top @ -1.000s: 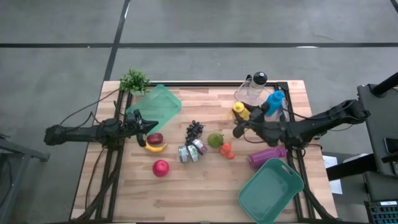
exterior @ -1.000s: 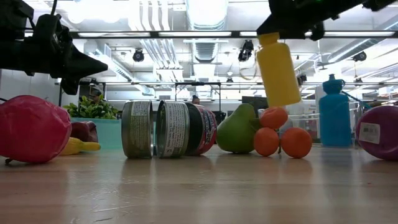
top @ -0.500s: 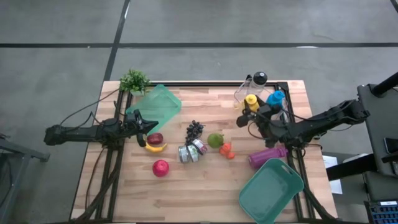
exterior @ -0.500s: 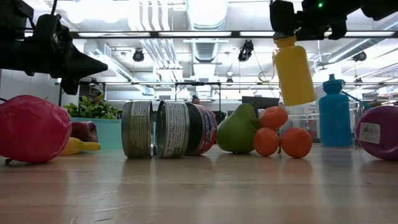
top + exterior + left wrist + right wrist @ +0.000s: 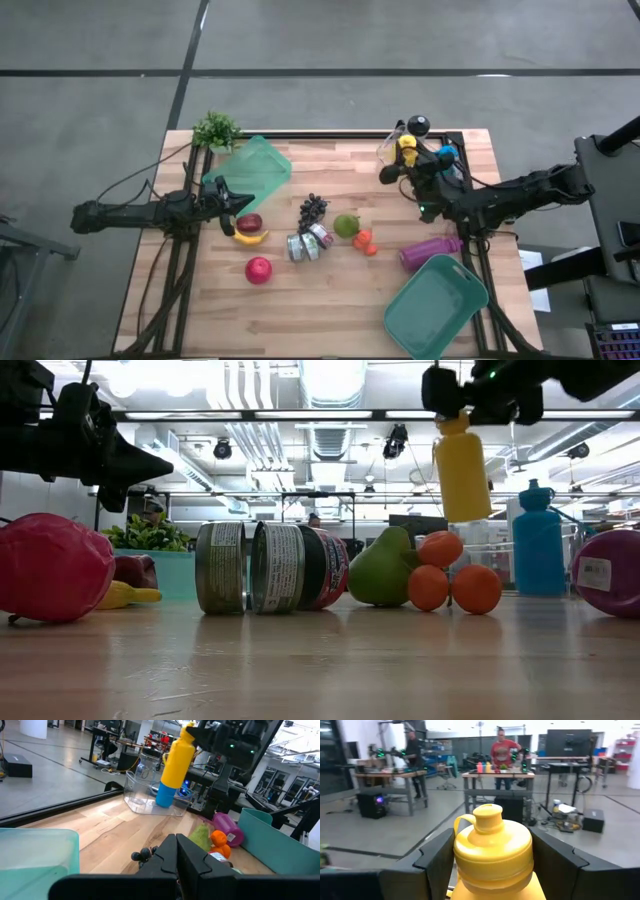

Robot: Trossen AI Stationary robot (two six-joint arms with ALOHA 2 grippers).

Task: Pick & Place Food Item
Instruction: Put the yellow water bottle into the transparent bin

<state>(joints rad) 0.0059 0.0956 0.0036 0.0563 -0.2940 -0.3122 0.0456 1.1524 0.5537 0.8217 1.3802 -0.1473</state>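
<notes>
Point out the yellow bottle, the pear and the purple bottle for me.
yellow bottle (image 5: 462, 480): low view, middle of its body, hanging under the right gripper.
pear (image 5: 383, 575): low view, its green belly, left of the oranges.
purple bottle (image 5: 430, 250): high view, middle of its side, lying by the teal bin.

yellow bottle (image 5: 461, 468) — plain, capped, loop on the lid | state: lifted clear of the table, cap clamped in right gripper (image 5: 480, 395) | pose: hangs near upright, cap up, slight tilt | place: above the table's far right area, near the far edge, just beside the clear container (image 5: 150, 795) and blue bottle (image 5: 538, 540)
</notes>
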